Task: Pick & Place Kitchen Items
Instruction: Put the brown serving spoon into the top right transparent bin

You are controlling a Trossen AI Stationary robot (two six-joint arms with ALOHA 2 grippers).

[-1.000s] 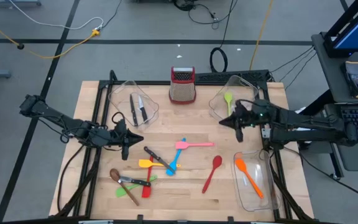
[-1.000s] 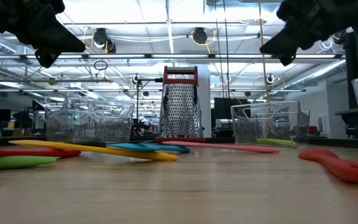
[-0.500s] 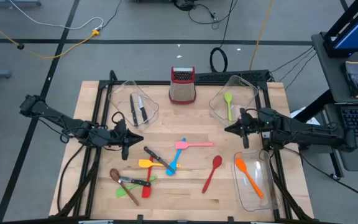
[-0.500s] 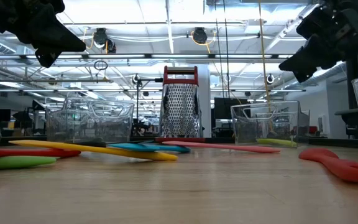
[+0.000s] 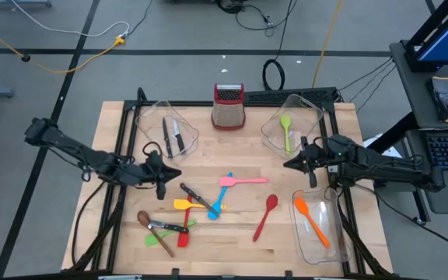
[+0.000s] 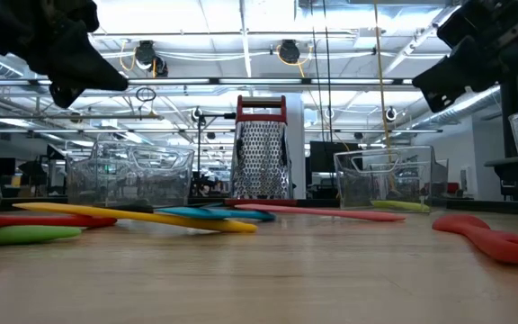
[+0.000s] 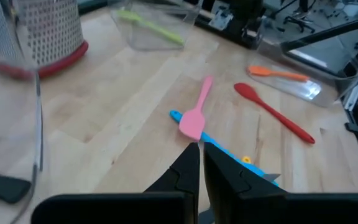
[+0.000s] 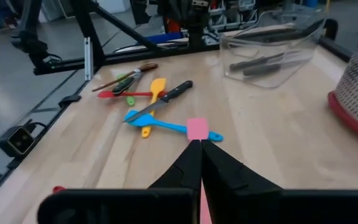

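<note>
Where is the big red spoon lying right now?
From above, the red spoon lies loose on the table's right half, between the pink spatula and the bin holding an orange spatula.

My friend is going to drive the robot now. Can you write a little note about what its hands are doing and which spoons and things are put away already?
Left gripper: shut, empty, above the table's left side near the utensil pile.
Right gripper: shut, empty, between the two right bins.
Done: two knives in the back left bin; green spoon in the back right bin; orange spatula in the front right bin.
Left on the table: pink spatula, red spoon, blue spatula, yellow spatula, a black-handled knife, and the front left cluster of a brown spoon, knife and green and red pieces.
</note>
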